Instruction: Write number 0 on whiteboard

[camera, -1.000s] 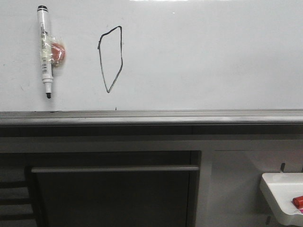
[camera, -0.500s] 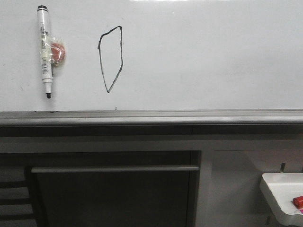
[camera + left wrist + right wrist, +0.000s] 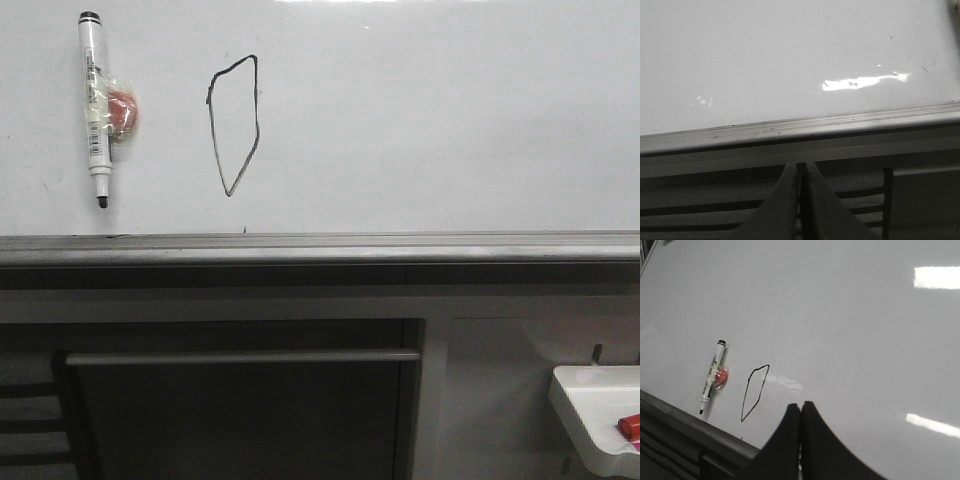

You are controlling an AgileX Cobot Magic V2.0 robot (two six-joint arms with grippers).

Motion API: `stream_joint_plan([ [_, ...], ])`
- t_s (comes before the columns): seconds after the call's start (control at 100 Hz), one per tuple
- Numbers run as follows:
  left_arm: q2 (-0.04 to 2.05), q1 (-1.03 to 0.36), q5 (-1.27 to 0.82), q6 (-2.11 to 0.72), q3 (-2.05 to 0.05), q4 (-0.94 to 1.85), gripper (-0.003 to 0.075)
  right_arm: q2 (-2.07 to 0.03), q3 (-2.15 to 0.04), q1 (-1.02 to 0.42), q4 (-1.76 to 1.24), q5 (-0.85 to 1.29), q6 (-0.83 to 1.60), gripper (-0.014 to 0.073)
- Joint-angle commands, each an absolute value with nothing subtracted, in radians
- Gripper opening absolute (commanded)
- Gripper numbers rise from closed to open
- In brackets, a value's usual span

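Observation:
The number 0 [image 3: 234,125] is a thin black angular closed loop on the whiteboard [image 3: 430,120], tapering to a point below. It also shows in the right wrist view [image 3: 754,391] on the whiteboard [image 3: 850,330]. A white marker pen [image 3: 95,108] with a red round magnet clings to the board left of the loop, and shows in the right wrist view [image 3: 711,376]. My right gripper [image 3: 800,406] is shut and empty, back from the board, right of the loop. My left gripper [image 3: 799,165] is shut and empty, below the board's grey rail [image 3: 800,127]. Neither gripper shows in the front view.
A grey rail [image 3: 320,246] runs along the board's lower edge, with a dark cabinet and a horizontal bar handle [image 3: 240,356] beneath. A small white plastic tray [image 3: 595,415] holding a red item [image 3: 630,427] hangs at the lower right.

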State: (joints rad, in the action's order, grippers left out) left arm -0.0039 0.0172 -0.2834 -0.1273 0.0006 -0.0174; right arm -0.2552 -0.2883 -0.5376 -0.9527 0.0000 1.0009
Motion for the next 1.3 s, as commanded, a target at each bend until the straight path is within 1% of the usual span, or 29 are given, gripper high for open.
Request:
stream_joint_plan([
  [0.0,-0.030,0.020,-0.220,-0.120,0.010,-0.009,-0.0020,-0.261,-0.311,-0.535,-0.715,-0.040,0.749,-0.0067],
  [0.17,-0.030,0.020,-0.220,-0.120,0.010,-0.009,-0.0020,-0.261,-0.311,-0.535,-0.060,-0.036,0.021,-0.0067],
  [0.21,-0.030,0.020,-0.220,-0.120,0.010,-0.009,-0.0020,-0.258,-0.311,-0.534,0.069,-0.036,-0.099,-0.0067],
  [0.24,-0.030,0.020,-0.220,-0.120,0.010,-0.009,-0.0020,-0.253,-0.311,-0.534,0.113,-0.038,-0.165,-0.0067],
  [0.41,-0.030,0.020,-0.220,-0.120,0.010,-0.009,-0.0020,-0.247,-0.311,-0.531,0.112,-0.041,-0.166,-0.0067],
  [0.49,-0.030,0.020,-0.220,-0.120,0.010,-0.009,-0.0020,-0.237,-0.311,-0.500,0.112,-0.038,-0.162,-0.0067],
  [0.63,-0.030,0.020,-0.220,-0.120,0.010,-0.009,-0.0020,-0.212,-0.311,-0.387,0.110,-0.034,-0.158,-0.0067],
  [0.99,-0.030,0.020,-0.220,-0.120,0.010,-0.009,-0.0020,-0.075,-0.309,0.034,0.110,-0.032,-0.158,-0.0067],
  [1.15,-0.030,0.020,-0.220,-0.120,0.010,-0.009,-0.0020,-0.018,-0.284,0.126,0.110,-0.039,-0.158,-0.0067],
  [1.29,-0.030,0.020,-0.220,-0.120,0.010,-0.009,-0.0020,0.028,-0.205,0.141,0.110,-0.049,-0.158,-0.0067],
])
